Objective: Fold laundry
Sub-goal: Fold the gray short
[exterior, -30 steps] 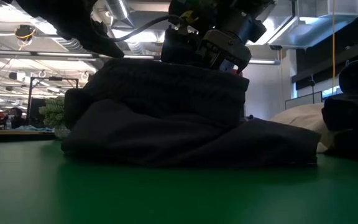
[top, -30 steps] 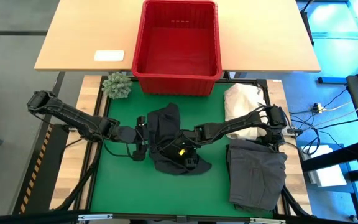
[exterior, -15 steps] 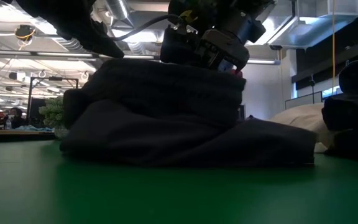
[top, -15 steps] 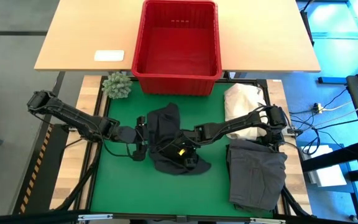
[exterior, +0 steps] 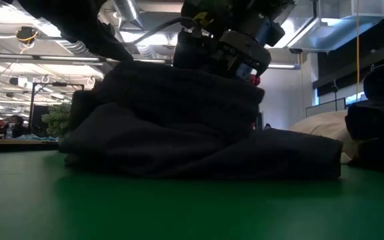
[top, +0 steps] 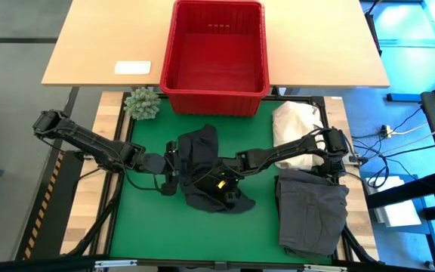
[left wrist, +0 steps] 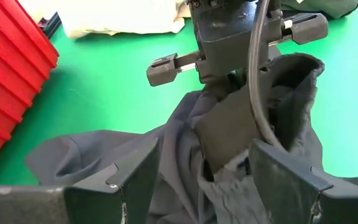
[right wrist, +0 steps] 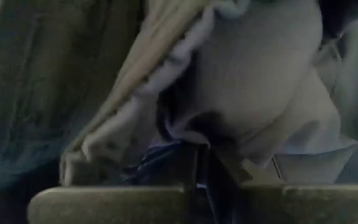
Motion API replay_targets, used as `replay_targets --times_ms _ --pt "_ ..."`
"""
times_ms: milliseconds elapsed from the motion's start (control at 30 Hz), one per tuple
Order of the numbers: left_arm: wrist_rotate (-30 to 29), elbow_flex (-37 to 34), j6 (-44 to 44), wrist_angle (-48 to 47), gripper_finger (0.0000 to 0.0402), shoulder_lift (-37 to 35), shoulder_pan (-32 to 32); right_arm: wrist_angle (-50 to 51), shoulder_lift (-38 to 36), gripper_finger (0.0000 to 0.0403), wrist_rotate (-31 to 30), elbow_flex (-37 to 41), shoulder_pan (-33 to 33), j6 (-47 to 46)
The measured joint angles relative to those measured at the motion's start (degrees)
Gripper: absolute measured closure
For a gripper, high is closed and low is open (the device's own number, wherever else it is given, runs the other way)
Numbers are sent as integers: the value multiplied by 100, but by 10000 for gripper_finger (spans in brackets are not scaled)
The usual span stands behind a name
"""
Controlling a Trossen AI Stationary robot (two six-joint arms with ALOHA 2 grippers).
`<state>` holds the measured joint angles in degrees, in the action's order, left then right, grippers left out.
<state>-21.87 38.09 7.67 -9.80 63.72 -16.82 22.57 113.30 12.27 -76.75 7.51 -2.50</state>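
A dark grey garment (top: pixel 201 168) lies bunched in the middle of the green mat (top: pixel 149 227), resting on its lower layers (exterior: pixel 199 153). My right gripper (top: pixel 227 193) reaches in from the table's right and is shut on the cloth; it also shows in the left wrist view (left wrist: pixel 230 84). My left gripper (top: pixel 175 165) stands open at the garment's left side, and bunched cloth (left wrist: pixel 222 155) lies between its fingers. A folded grey garment (top: pixel 312 211) lies at the right of the mat. My left gripper has cloth between its open fingers (left wrist: pixel 278 180); whether they touch it I cannot tell. My right gripper pinches a raised fold (left wrist: pixel 229 106) on top of the dark garment between its two fingers (right wrist: pixel 194 171). It slants down from the table's right. The rest of the garment lies slack on the mat.
A red basket (top: pixel 214 45) stands at the far edge of the mat. A small green plant (top: pixel 142 103) sits at the far left corner. A cream-white cloth heap (top: pixel 293 125) lies far right, under the right arm. A white flat object (top: pixel 132 67) lies on the wooden table.
The garment's lower layer has crept a little toward the table's left in the low view. Both grippers have kept still.
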Motion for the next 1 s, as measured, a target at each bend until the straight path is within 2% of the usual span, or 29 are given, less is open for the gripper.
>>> replay_targets --times_ms 233,467,700,1000 --pt "328 0 145 -49 162 92 0 418 0 379 38 -7 2 -11" --pt "505 0 162 -64 162 698 114 435 -2 379 13 -7 2 -20" --pt "1465 0 86 288 162 1281 449 432 -4 379 -67 -7 2 -25" --pt "3174 0 84 1259 162 1877 557 459 -4 379 -115 -7 2 -22"
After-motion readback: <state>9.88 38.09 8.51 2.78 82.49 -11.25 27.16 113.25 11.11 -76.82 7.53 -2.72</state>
